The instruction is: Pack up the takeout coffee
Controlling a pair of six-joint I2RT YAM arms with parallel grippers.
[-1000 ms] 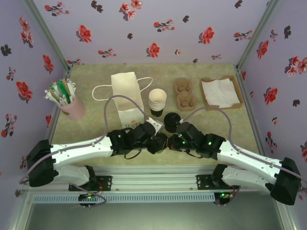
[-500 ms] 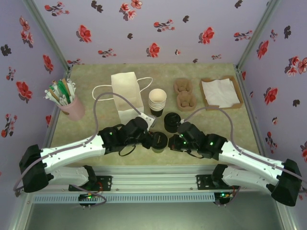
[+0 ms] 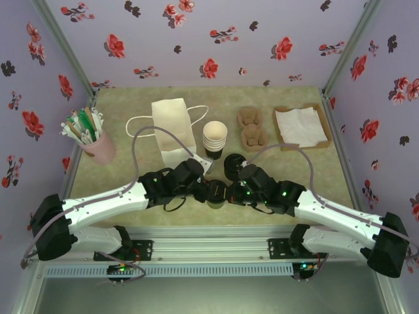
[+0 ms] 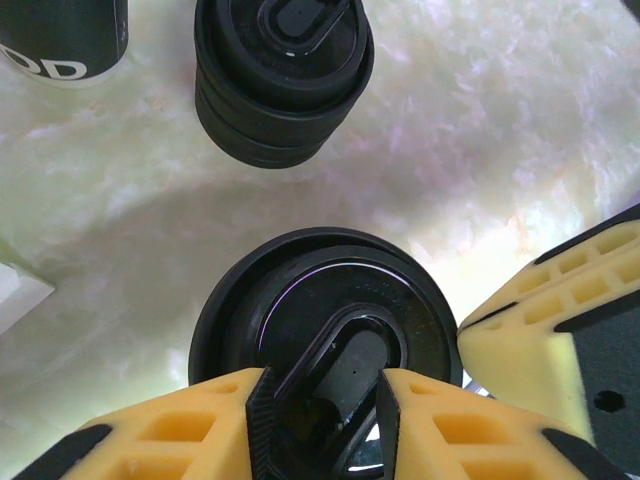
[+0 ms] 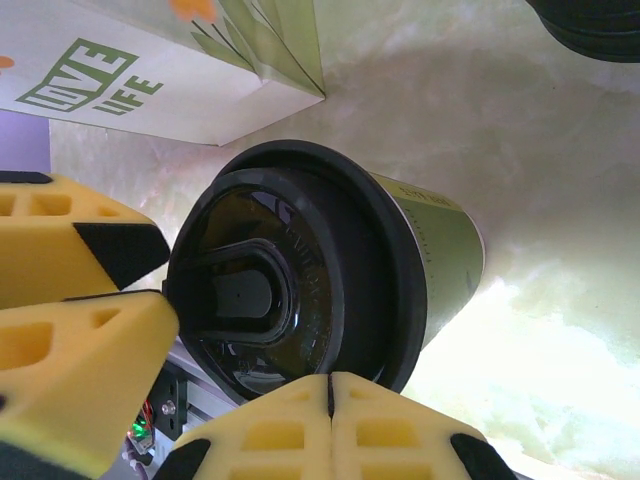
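Bag (image 5: 150,90) beside the takeout coffee (image 5: 330,270) reads "LOVE LIFE".

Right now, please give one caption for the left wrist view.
Left gripper part open over the lidded takeout coffee; right gripper alongside; lid stack behind.

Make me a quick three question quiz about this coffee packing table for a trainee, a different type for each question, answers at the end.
1. True or false: the takeout coffee is already lidded.
2. Pick one: the right gripper has its jaws A) wide open, B) shut together, C) half open.
3. Short answer: what stands farthest left on the table?

Key: 1 true. 2 B. 3 the pink cup of straws.
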